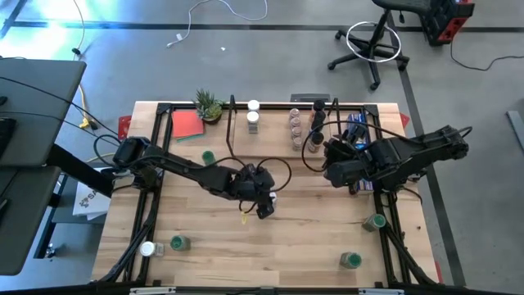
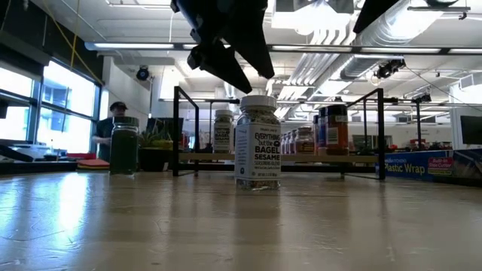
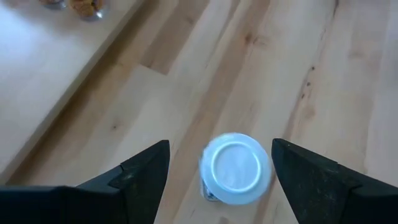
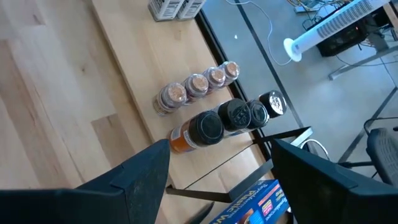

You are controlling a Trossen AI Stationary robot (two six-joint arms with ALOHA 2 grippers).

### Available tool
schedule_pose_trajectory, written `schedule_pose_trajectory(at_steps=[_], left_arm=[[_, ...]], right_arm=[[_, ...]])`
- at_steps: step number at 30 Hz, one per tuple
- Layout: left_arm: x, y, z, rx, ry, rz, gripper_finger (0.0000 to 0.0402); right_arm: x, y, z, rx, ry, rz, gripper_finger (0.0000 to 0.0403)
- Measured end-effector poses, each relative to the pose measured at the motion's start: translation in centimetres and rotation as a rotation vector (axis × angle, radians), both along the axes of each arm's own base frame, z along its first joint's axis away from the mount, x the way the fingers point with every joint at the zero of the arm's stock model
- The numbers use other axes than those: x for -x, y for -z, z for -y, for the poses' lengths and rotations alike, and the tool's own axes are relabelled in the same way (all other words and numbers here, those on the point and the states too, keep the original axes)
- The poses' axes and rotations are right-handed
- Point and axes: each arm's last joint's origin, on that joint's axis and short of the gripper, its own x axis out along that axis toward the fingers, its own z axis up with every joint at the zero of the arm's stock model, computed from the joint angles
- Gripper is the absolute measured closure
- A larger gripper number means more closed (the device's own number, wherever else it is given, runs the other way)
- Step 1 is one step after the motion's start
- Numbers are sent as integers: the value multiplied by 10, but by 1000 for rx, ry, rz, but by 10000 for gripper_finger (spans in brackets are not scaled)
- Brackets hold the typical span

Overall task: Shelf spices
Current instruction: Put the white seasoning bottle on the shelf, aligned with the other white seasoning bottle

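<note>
A spice jar with a white lid (image 3: 235, 167) and a label reading "Everything but the Bagel Sesame" (image 2: 257, 143) stands upright on its base near the table's middle. My left gripper (image 3: 221, 146) hangs open just above it (image 2: 230, 56), its fingers to either side of the lid and clear of it. The shelf (image 1: 270, 131) runs along the table's far edge and holds white-topped (image 1: 252, 113), clear-topped (image 4: 196, 84) and black-topped (image 4: 236, 115) jars. My right gripper (image 4: 221, 144) is open in the air near the shelf's right end (image 1: 334, 170).
Green-topped jars stand loose on the table (image 1: 207, 156), (image 1: 178, 242), (image 1: 375, 221), (image 1: 352, 260), and a white-topped one (image 1: 147, 248) near the left corner. A potted plant (image 1: 207, 105), a red sheet (image 1: 187, 124) and a blue box (image 4: 255, 205) sit at the shelf. A person (image 2: 113, 120) is in the room behind.
</note>
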Motion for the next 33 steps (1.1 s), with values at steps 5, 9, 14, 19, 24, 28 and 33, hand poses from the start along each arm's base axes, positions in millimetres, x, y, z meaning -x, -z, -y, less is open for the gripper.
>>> schedule_pose_trajectory(at_steps=[5,9,14,19,24,28,33], left_arm=[[-2,2,-2,17,-20,9,126],[-8,10,1,67,10,9,126],[-10,18,3,97,10,-22,126],[-9,19,3,66,18,-33,126],[-7,22,2,47,16,-54,126],[-5,27,2,65,14,-68,126],[-5,27,2,76,7,-59,126]], right_arm=[[0,0,0,-1,-1,-1,128],[0,0,0,0,-2,-3,128],[0,0,0,2,-4,-4,128],[0,0,0,2,-4,-5,128],[0,0,0,3,-5,-6,128],[0,0,0,3,-5,-6,128],[0,0,0,3,-5,-6,128]])
